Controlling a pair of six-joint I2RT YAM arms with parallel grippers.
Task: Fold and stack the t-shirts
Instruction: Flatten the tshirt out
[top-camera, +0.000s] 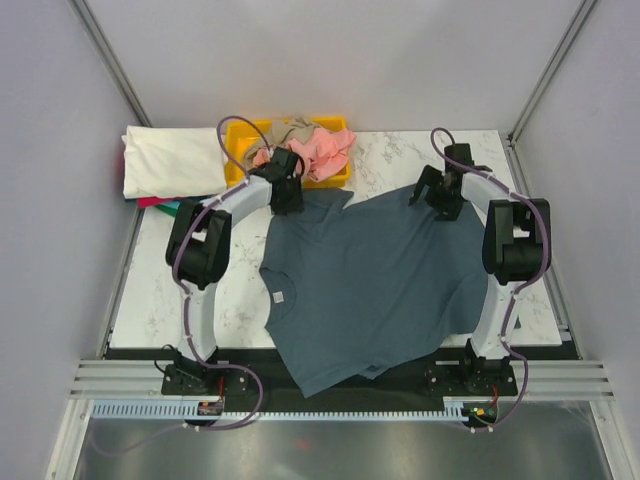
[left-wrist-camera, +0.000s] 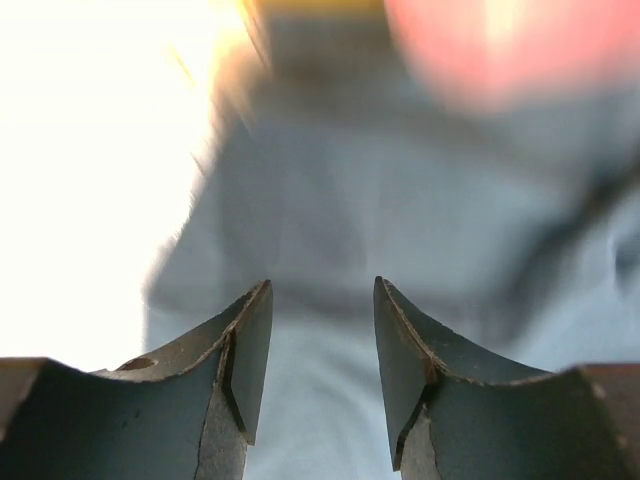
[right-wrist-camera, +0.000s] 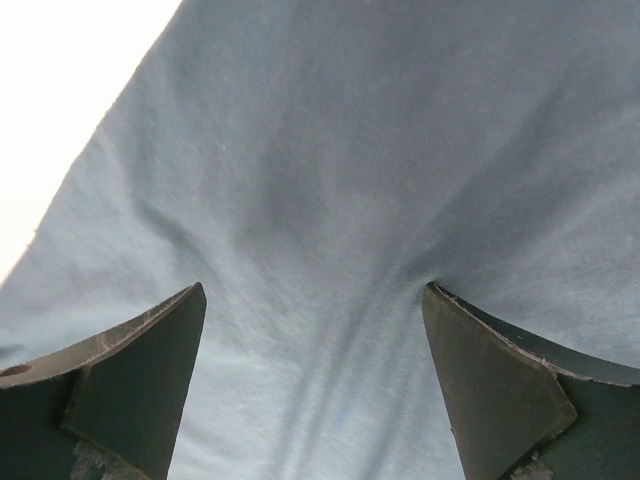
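A large dark slate-blue cotton t-shirt (top-camera: 370, 280) is spread flat and open across the middle of the white marble-patterned table (top-camera: 400, 150). Its collar, marked by a small white label (top-camera: 281, 296), is turned towards the left. One sleeve lies near the far left, and the other hangs over the near edge of the table between the arm bases.

The left gripper (top-camera: 285, 195) is held over the far sleeve. In its wrist view, which is badly blurred, the fingers (left-wrist-camera: 250, 340) are seen about half parted. Nothing is caught between them, and only the blue cloth is seen below the gap.

The right gripper (top-camera: 440, 200) is held over the far right edge of the same shirt. Its fingers (right-wrist-camera: 500, 370) are spread wide, with nothing clamped. The blue fabric is seen close beneath them, and it is puckered where the right fingertip meets it, with soft creases running down between the two fingers.

Beyond the left gripper, a yellow plastic bin (top-camera: 336, 124) stands at the far edge of the table. A crumpled salmon-pink shirt (top-camera: 325, 150) and a tan cloth (top-camera: 295, 130) are held in it.

At the far left corner, a cream-white folded shirt (top-camera: 170, 162) is laid on top of other garments. Only slivers of red (top-camera: 155, 202) and teal (top-camera: 185, 206) can be seen under its near edge.
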